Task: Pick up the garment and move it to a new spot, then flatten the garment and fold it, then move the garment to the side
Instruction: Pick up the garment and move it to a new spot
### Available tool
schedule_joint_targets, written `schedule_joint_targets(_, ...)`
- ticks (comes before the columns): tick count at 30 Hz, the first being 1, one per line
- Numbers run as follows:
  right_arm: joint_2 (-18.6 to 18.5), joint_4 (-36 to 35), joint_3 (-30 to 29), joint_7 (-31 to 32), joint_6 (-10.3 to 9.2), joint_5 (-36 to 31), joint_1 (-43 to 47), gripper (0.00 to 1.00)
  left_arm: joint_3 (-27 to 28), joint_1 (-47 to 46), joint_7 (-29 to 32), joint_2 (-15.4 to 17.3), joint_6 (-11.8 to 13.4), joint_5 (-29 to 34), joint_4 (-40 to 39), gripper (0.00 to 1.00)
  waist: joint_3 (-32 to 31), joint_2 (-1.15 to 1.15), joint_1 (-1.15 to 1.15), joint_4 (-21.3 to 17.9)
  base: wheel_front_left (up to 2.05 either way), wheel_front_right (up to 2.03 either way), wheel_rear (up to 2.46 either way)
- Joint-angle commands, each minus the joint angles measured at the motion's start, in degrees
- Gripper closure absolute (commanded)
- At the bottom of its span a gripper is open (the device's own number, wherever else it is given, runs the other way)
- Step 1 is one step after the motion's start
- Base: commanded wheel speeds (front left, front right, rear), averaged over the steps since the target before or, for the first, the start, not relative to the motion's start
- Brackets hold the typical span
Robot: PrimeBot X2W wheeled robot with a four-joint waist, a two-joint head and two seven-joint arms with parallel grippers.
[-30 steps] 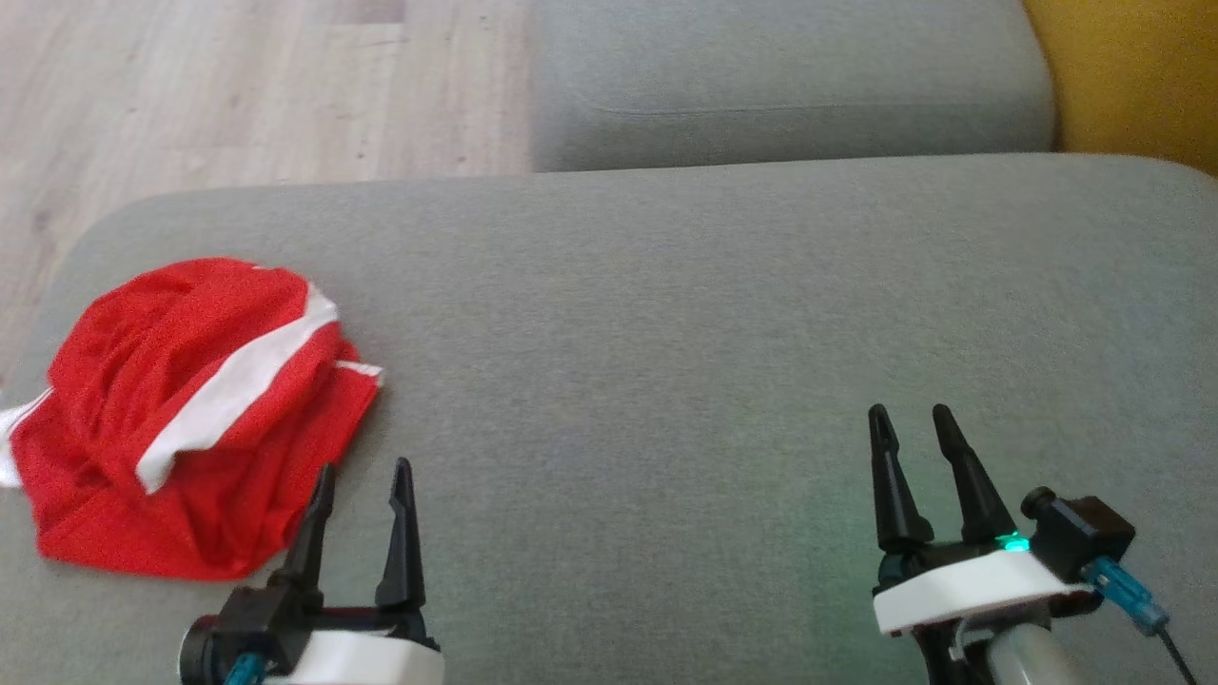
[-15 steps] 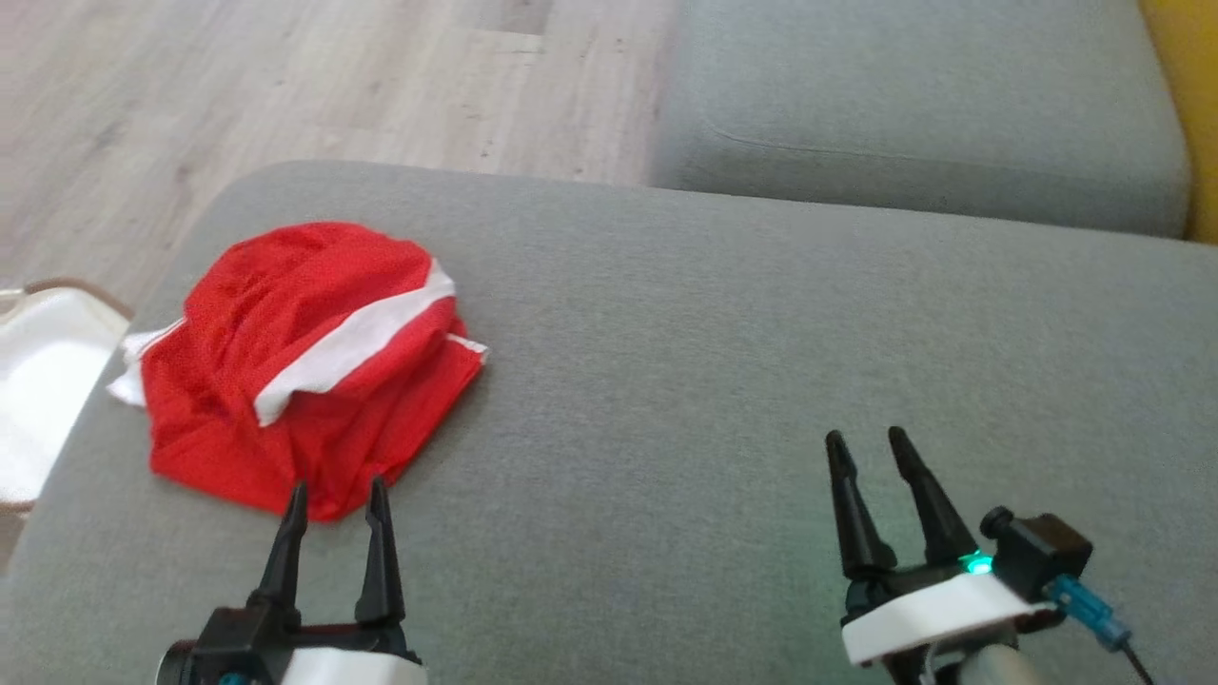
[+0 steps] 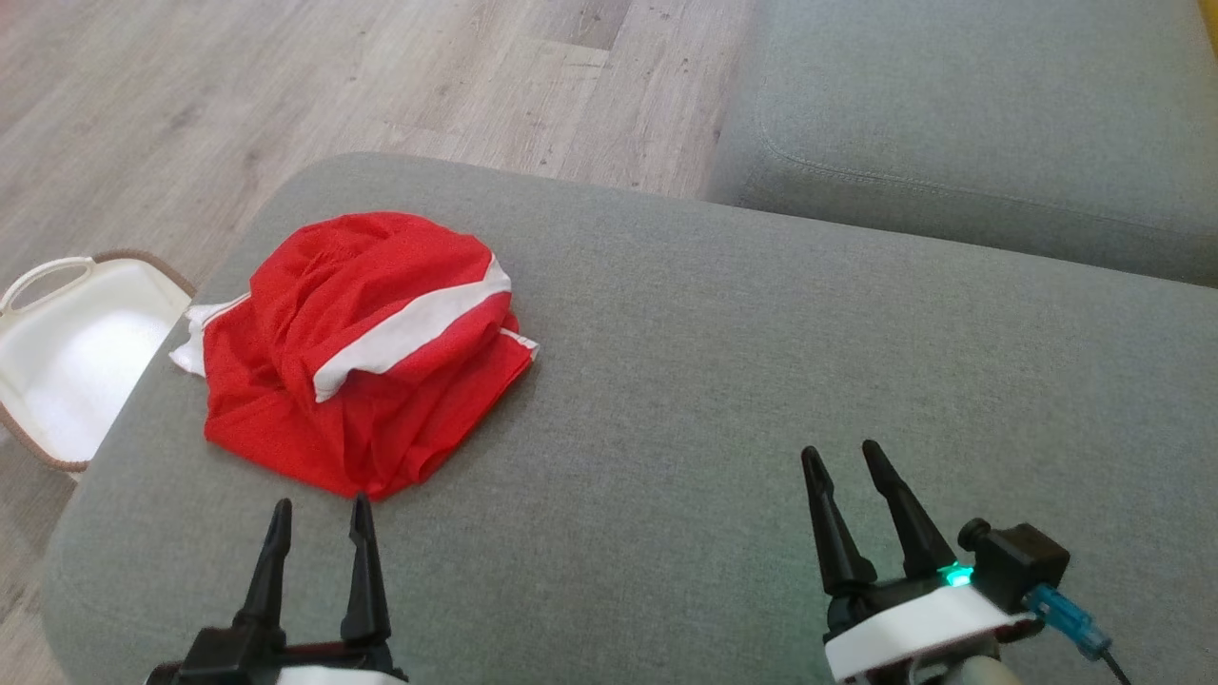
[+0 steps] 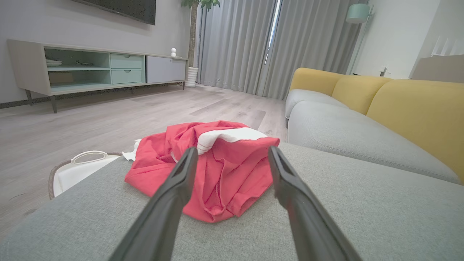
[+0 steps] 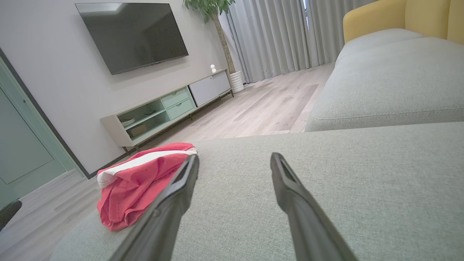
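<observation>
garment [image 3: 366, 352]: red with a white stripe, lying bunched on the grey seat cushion [image 3: 742, 381], at the cushion's far left part. it may be shorts, but the crumple hides the shape. a white bit of it lies right at the left edge of the cushion, above a white basket [image 3: 48, 269] on the wood floor [image 3: 285, 86].

left gripper [image 3: 321, 502]: fingers spread apart, holding nothing, tips just near of the garment's near hem and not touching it. right gripper [image 3: 841, 451]: also spread and empty, over bare cushion well right of the garment.

step in hand, as judged: first pick-up not yet made.

risks:
- the left fingers arrive low and flat and shove the heap instead of pinching it. the heap is close to the left edge, so a shove could slide it off toward the basket.
- a pinch on the top fold alone would lift one layer and let the rest trail and drag.
- fingertips pressed too deep could catch the cushion fabric along with the cloth.

views:
- head view gives the layout: both grippers, the stripe running diagonally, and how much open cushion lies to the right for a new spot.
- left wrist view shows the garment framed between its own fingers, and the creases and stitched hem at its near edge.
- right wrist view has the garment off to the left of its fingers, so that arm is not lined up on it.
</observation>
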Motion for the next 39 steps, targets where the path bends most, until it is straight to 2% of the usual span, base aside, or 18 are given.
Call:
schedule_joint_targets(1, -0.38, -1.87, 1.49, -0.62, 0.43, 0.28, -1.60, 0.00, 1.95, -2.11, -0.55, -0.13, 0.16, 0.67, -2.32, 0.00, 0.04, 0.00, 0.00, 0.02, 0.00, 0.00, 0.00)
schedule_joint_targets(10, -0.38, -2.14, 1.01, -0.62, 0.43, -0.15, -2.35, 0.00, 3.90, -3.59, -0.55, -0.09, 0.01, 1.60, -2.52, 0.00, 1.86, 0.00, 0.00, -1.20, 0.00, 0.00, 0.00)
schedule_joint_targets(12, -0.38, -2.42, 0.65, -0.62, 0.43, -0.58, -2.80, 0.00, 4.79, -5.34, -0.55, 0.72, -0.56, 2.36, -2.16, 0.00, 3.03, 0.00, 0.00, -1.67, 0.00, 0.00, 0.00)
schedule_joint_targets(18, -0.38, -3.49, -1.08, -0.62, 0.43, -2.02, -4.65, 0.00, 4.51, -14.63, 0.16, 6.53, -2.92, 5.85, 3.53, 0.00, 7.61, 0.00, 0.00, -3.05, 0.00, 0.00, 0.00)
schedule_joint_targets(24, -0.38, -4.22, -2.39, -0.62, 0.43, -3.39, -6.76, 0.00, 0.46, -26.77, 9.14, 13.85, -5.56, 8.42, 11.57, 0.00, 12.08, 0.00, 0.00, -4.55, 0.00, 0.00, 0.00)
schedule_joint_targets(25, -0.38, -4.22, -2.39, -0.62, 0.43, -3.39, -6.76, 0.00, 0.46, -26.77, 9.14, 13.85, -5.56, 8.42, 11.57, 0.00, 12.08, 0.00, 0.00, -4.55, 0.00, 0.00, 0.00)
schedule_joint_targets(28, -0.38, -4.47, -2.73, -0.62, 0.43, -3.60, -7.59, 0.00, -2.54, -31.28, 14.15, 17.25, -6.22, 8.35, 15.96, 0.00, 13.47, 0.00, 0.00, -5.41, 0.00, 0.00, 0.00)
schedule_joint_targets(31, -0.38, -4.60, -2.78, -0.62, 0.43, -3.64, -8.06, 0.00, -6.07, -34.19, 18.32, 19.51, -6.42, 6.11, 19.81, 0.00, 14.41, 0.00, 0.00, -6.32, 0.00, 0.00, 0.00)
schedule_joint_targets(37, -0.38, -4.64, -2.82, -0.62, 0.43, -3.46, -8.61, 0.00, -14.91, -36.86, 23.85, 24.19, -6.46, -3.85, 24.21, 0.00, 15.66, 0.00, 0.00, -7.65, 0.00, 0.00, 0.00)
schedule_joint_targets(38, -0.38, -4.66, -2.81, -0.62, 0.43, -3.45, -8.70, 0.00, -15.71, -37.25, 23.86, 24.97, -6.47, -4.99, 24.46, 0.32, 15.78, 0.00, 0.00, -7.80, 0.00, 0.00, 0.00)
schedule_joint_targets(39, -0.38, -4.72, -2.89, -0.62, 0.43, -3.40, -8.86, 0.00, -16.13, -38.10, 22.58, 26.07, -6.47, -6.76, 24.87, 1.00, 15.96, 0.00, 0.00, -8.01, 0.00, 0.00, 0.00)
